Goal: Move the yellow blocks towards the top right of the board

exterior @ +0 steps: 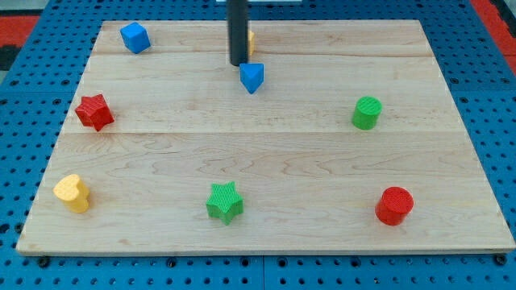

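A yellow heart-shaped block sits near the board's bottom left corner. A second yellow block shows only as a sliver at the view's top centre, mostly hidden behind my rod. My tip rests just left of and below that sliver, and just above the left side of a blue triangular block.
A blue cube sits at the top left. A red star is at the left. A green star is at the bottom centre. A green cylinder is at the right. A red cylinder is at the bottom right. The wooden board lies on blue pegboard.
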